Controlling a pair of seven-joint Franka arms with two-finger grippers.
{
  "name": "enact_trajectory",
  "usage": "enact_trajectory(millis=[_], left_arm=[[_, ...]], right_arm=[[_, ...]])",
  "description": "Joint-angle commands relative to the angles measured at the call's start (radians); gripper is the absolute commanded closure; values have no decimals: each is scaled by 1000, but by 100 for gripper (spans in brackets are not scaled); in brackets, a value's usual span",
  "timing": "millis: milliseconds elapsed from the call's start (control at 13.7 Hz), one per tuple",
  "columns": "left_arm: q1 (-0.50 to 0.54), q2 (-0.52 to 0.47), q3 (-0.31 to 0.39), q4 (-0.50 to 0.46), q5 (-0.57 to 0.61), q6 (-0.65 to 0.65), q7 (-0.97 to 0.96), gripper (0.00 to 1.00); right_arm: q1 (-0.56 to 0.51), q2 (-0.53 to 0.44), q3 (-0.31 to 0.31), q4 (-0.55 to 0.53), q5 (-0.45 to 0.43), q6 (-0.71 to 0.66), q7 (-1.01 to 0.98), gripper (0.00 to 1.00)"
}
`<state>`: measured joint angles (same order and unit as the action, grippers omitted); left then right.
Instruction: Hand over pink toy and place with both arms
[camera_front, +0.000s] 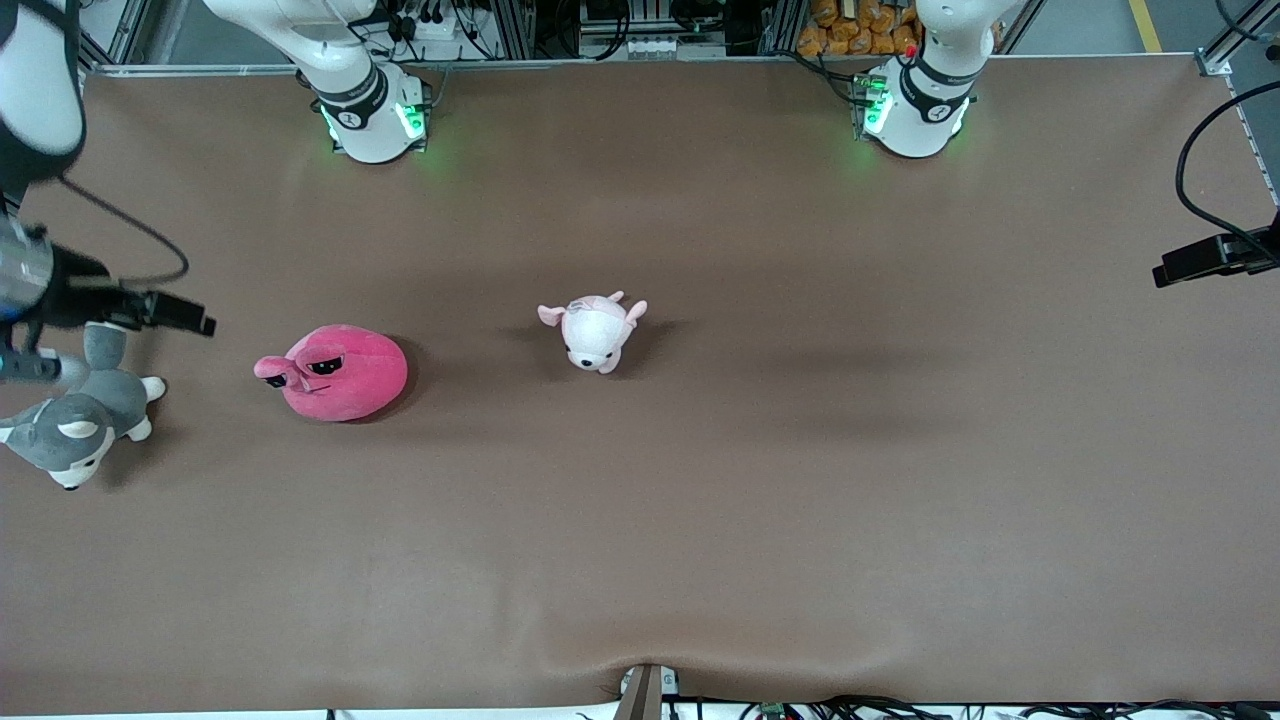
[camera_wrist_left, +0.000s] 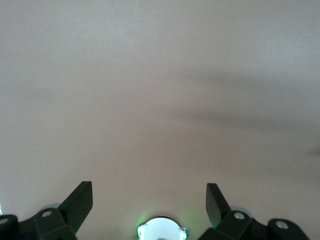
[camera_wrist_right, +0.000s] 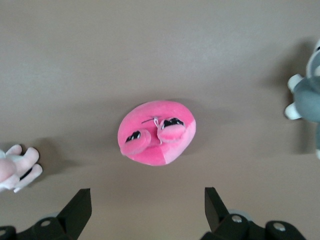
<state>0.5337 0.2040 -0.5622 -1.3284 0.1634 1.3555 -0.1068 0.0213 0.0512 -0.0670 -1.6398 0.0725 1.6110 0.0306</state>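
The desk is a broad brown surface carrying three plush toys.

The pink toy lies on the desk toward the right arm's end, free of any grip. Beside it, closer still to that end and slightly nearer the front camera, lies a grey-and-white husky plush. A small pale pink-and-white plush sits near the middle of the desk, well apart from the husky.

The right gripper hangs high over the pink toy, which shows between its jaws in the right wrist view; the jaws stand wide apart and hold nothing. The left gripper hangs over bare desk at the left arm's end, jaws likewise wide apart and empty. The left arm is moving.

Judgement: with the pink toy resting at the right arm's end and both grippers empty above the desk, the placing appears done, or else the pick-up is not begun; the frames do not settle which. If a grasp is next, the right gripper must descend straight and straddle the toy's rounded body.
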Motion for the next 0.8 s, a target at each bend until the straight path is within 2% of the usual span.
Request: enact_trajectory(millis=[0,364,583,656,729], left_arm=[[0,-15,-7,-5,4,7,24,0],[-1,-43,-12,-5,-25,7,25,0],[-15,-93,-12,-15,-71,2,25,0],[-56,-95,2,-21,-77,5,25,0],[-137,-100,77,-25,-76,8,25,0]], right_arm=[[8,-88,-5,-51,-60,29,-32,0],[-3,-83,-8,21,-48,-118,21,0],[6,-87,-2,32,-48,-132,101,0],[6,-87,-2,31,-46,-143,103,0],[6,-88,-2,31,-46,-144,101,0]])
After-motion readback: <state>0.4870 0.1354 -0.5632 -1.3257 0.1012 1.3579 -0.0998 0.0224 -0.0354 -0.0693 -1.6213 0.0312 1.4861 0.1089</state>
